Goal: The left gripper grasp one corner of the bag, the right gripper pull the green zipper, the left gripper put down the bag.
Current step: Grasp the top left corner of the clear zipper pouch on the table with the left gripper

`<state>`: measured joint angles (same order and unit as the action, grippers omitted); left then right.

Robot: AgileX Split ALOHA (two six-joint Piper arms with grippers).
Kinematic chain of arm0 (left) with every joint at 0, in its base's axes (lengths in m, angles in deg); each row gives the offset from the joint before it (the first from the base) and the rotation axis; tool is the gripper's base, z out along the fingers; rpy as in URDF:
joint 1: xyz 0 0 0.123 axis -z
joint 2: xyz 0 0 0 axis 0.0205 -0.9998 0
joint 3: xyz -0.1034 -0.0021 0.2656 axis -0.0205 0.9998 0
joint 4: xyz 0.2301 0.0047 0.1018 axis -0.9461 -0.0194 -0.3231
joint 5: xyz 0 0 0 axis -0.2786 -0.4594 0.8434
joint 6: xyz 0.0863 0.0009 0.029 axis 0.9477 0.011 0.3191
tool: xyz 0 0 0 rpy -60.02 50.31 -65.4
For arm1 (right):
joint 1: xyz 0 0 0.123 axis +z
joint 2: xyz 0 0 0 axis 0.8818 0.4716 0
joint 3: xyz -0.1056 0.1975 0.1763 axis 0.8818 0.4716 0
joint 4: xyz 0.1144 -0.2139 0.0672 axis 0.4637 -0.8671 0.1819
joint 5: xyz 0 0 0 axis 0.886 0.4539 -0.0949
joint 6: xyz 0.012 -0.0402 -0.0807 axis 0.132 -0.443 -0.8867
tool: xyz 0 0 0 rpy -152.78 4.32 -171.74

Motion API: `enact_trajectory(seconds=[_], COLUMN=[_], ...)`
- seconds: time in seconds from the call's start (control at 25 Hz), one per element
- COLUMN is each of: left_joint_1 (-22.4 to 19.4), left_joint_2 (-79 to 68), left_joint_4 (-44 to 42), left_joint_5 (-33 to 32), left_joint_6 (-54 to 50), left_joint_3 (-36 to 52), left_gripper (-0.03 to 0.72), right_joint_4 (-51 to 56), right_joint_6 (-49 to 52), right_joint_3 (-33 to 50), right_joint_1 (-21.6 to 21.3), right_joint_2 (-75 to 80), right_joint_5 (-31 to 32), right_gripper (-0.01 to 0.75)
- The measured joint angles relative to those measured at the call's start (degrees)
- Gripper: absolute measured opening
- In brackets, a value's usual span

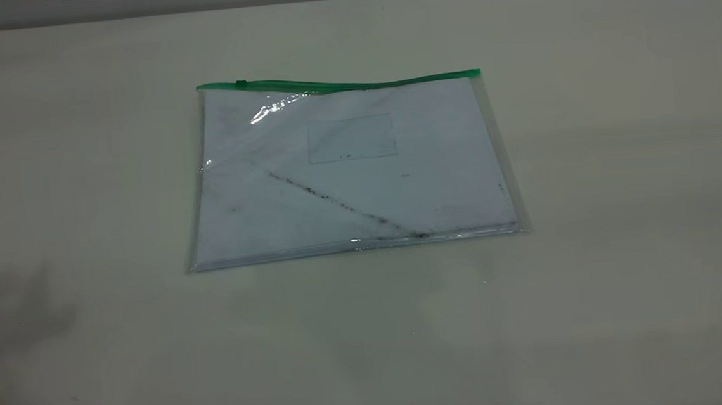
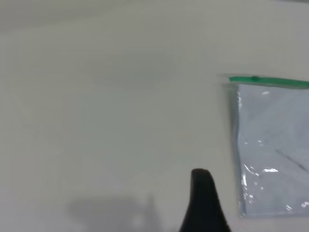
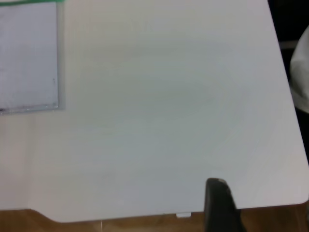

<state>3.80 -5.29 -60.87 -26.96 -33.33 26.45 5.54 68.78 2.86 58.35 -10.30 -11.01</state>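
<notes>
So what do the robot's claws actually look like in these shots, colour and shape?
Little of them shows. In the left wrist view, the left claw appears as one black finger with a rounded tip, widening toward the frame edge. In the right wrist view, the right claw is a single dark, blunt, squarer-topped finger. No cables, markings or arm links are visible, and the exterior view shows neither arm.

Glossy clear plastic bag [image 1: 360, 183] with green zipper [image 1: 353, 85] on matt, smooth table [image 1: 622, 209].
</notes>
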Motion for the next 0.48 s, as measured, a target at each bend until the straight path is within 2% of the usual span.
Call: enact_trajectory(seconds=[0.12, 0.28, 0.48], left_joint_1=[0.0, 0.4, 0.7], left_joint_2=[-11.0, -23.3, -36.2], left_joint_4=[0.9, 4.3, 9.5], left_joint_5=[3.5, 8.5, 8.5], left_joint_6=[1.0, 5.1, 12.2], left_joint_3=[-3.6, -8.4, -15.7], left_gripper=[0.590, 0.590, 0.590], right_joint_4=[0.0, 0.0, 0.0], right_joint_6=[1.3, 2.9, 3.3], right_joint_3=[-0.5, -2.5, -5.4], right_joint_1=[0.0, 0.0, 0.0], right_joint_2=[6.9, 15.7, 26.6], right_joint_5=[-5.1, -11.0, -17.8], right_gripper=[0.513, 0.524, 0.524])
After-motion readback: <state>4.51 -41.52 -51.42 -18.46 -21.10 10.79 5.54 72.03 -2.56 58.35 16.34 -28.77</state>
